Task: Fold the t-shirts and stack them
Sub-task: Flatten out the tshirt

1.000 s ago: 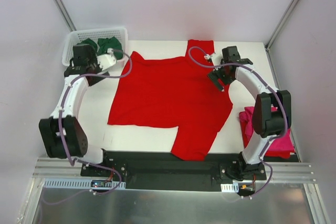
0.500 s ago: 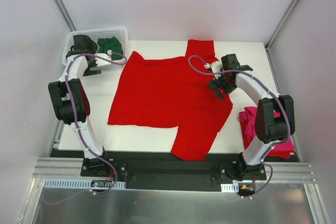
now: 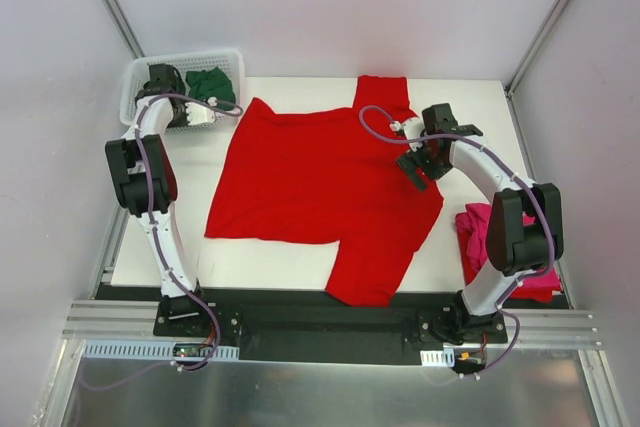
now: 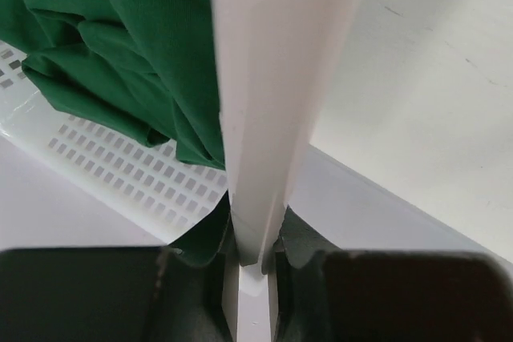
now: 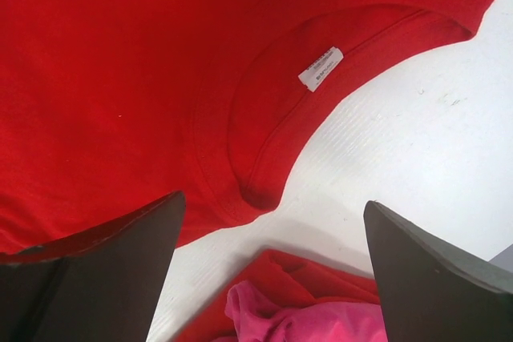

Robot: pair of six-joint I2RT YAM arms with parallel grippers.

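A bright red t-shirt (image 3: pixel 320 187) lies spread flat on the white table, its collar and white label (image 5: pixel 321 68) toward the right. My right gripper (image 3: pixel 418 165) hovers open over that collar edge, nothing between its fingers (image 5: pixel 104 270). A magenta-pink t-shirt (image 3: pixel 478 232) lies on folded red cloth (image 5: pixel 337 274) at the table's right side. A dark green t-shirt (image 3: pixel 210 82) sits crumpled in the white lattice basket (image 3: pixel 232 55). My left gripper (image 3: pixel 160 77) is shut on the basket's white wall (image 4: pixel 264 78), with the green t-shirt (image 4: pixel 104 38) just to its right.
The basket stands at the table's far left corner, against the enclosure's grey walls. Bare white table (image 3: pixel 470 117) shows right of the red shirt's collar. A black rail (image 3: pixel 320 322) with both arm bases runs along the near edge.
My left arm has come down at the basket, and its jaws have closed on the basket's wall. The right gripper shifted slightly, then held still.
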